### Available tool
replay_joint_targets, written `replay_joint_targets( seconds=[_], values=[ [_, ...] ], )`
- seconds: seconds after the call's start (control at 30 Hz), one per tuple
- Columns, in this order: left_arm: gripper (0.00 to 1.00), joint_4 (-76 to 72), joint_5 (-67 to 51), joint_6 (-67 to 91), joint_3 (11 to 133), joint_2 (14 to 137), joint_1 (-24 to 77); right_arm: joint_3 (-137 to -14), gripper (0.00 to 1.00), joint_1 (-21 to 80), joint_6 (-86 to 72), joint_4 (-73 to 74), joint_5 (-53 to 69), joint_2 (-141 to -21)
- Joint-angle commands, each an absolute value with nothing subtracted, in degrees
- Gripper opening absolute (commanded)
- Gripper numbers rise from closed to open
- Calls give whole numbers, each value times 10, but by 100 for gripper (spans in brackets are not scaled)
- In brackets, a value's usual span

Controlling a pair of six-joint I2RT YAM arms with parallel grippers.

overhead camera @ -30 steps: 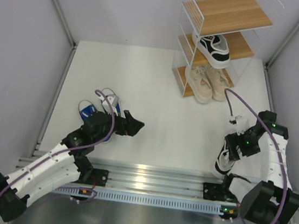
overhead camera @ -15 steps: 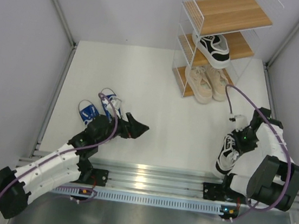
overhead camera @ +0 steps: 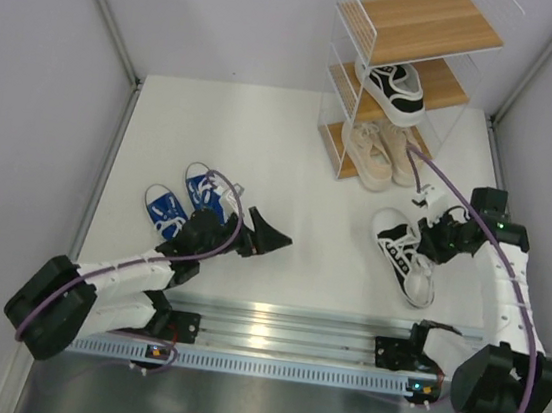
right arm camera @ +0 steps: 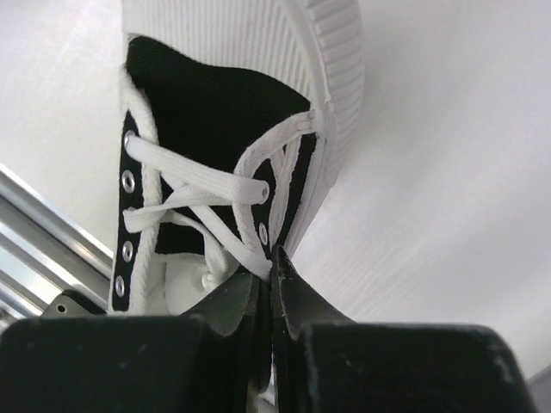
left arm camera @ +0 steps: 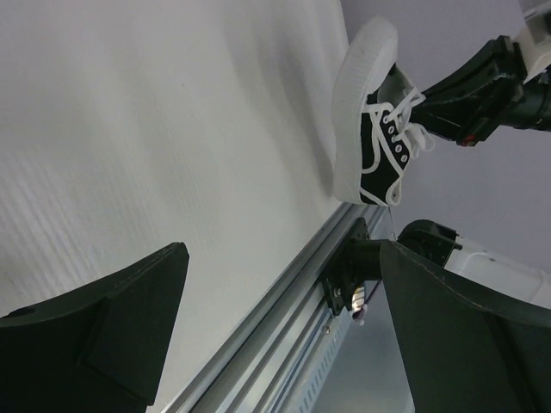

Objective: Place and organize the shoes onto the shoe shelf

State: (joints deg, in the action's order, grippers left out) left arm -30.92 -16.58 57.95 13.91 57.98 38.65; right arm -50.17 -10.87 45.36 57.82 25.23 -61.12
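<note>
Right gripper [right arm camera: 271,286] is clamping shut on the lace edge of the black sneaker [overhead camera: 401,252], just in front of the shoe shelf [overhead camera: 419,23]. Such a thin bite is risking a slip, or the shoe swinging on the lift

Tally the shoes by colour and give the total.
Beige shoes: 2
Black shoes: 2
Blue shoes: 2
Total: 6
</note>
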Motion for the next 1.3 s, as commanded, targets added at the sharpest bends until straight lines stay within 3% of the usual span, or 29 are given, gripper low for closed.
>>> replay_joint_targets(
  seconds=[0.0, 0.27, 0.87, 1.0, 1.13, 1.2, 1.27],
  values=[
    [98, -434, -230, 620, 160, 640, 385, -532, 0, -49, 469, 567, 358, -587],
    [97, -462, -260, 610, 227, 746, 428, -576, 0, 127, 431, 519, 402, -635],
    [91, -469, -255, 603, 295, 812, 466, -613, 0, 214, 447, 517, 423, -684],
    [78, -493, -248, 617, 300, 829, 465, -609, 0, 219, 452, 515, 423, -680],
    [47, -526, -245, 640, 297, 844, 465, -601, 2, 220, 458, 512, 424, -669],
    [34, -544, -247, 646, 295, 848, 465, -598, 11, 220, 462, 512, 423, -664],
    [12, -558, -250, 659, 290, 854, 463, -592, 24, 220, 469, 513, 418, -655]
  ],
)
